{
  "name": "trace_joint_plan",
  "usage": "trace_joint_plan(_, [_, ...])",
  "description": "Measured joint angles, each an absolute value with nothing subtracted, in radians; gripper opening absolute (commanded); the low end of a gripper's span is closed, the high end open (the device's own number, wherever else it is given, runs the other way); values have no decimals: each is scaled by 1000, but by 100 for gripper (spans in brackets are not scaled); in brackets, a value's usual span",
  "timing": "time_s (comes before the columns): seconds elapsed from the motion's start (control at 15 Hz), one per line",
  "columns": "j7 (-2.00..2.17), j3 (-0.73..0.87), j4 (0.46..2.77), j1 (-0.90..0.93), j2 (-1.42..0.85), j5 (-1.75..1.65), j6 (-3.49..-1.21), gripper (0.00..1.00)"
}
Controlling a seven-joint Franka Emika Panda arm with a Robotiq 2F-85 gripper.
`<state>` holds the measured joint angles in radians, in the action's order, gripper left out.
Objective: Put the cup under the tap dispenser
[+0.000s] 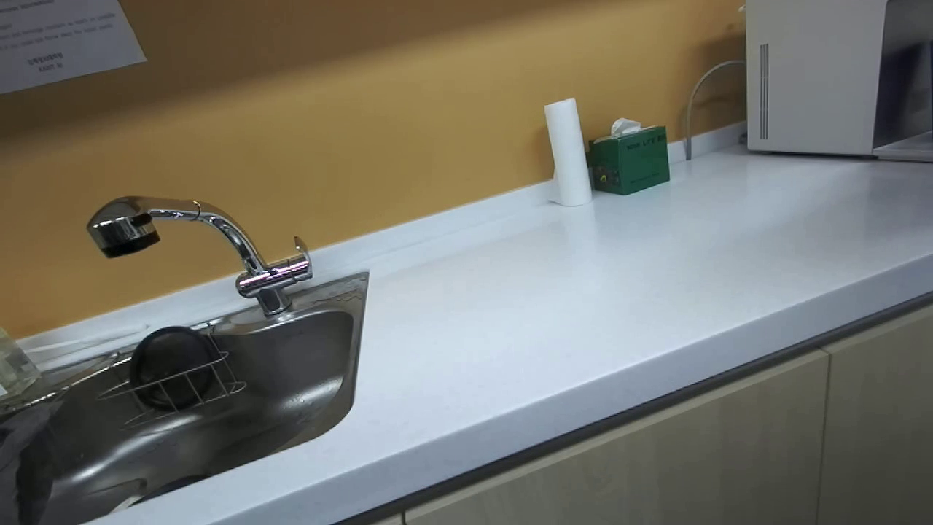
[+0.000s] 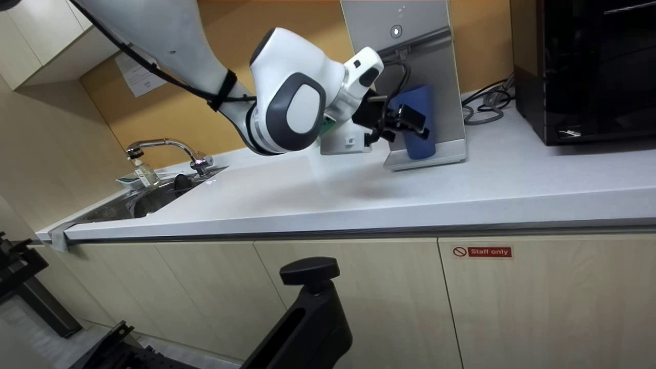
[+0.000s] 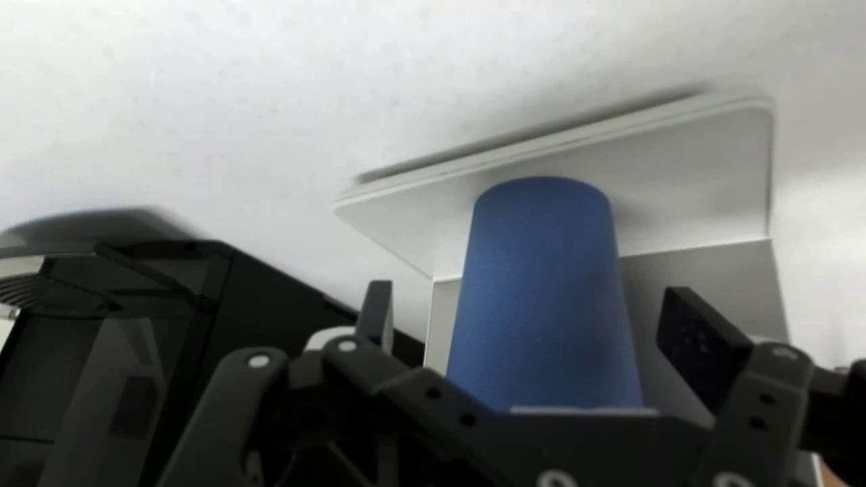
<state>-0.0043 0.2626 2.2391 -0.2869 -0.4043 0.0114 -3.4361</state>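
A blue cup stands on the low white base of a tall grey panel. It also shows in an exterior view, partly behind my gripper. My gripper is open, with one finger on each side of the cup and a gap on both sides in the wrist view. The gripper also shows in an exterior view, in front of the cup. The tap dispenser, a chrome faucet with a curved spout, points over the sink. It also shows in an exterior view, far to the left of the cup.
The steel sink holds a wire rack with a black round item. A paper roll and a green tissue box stand along the wall. A black appliance stands right of the grey panel, cables between.
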Motion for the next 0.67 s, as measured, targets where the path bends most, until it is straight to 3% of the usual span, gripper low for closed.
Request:
trace_joint_plan(0.2, [-2, 141, 2323, -366, -320, -80, -3321, 100])
trace_joint_plan(0.47, [-22, -167, 2407, -575, -186, -71, -3080, 100])
trace_joint_plan(0.67, [-52, -219, 2442, -610, -78, -12, -2913, 100])
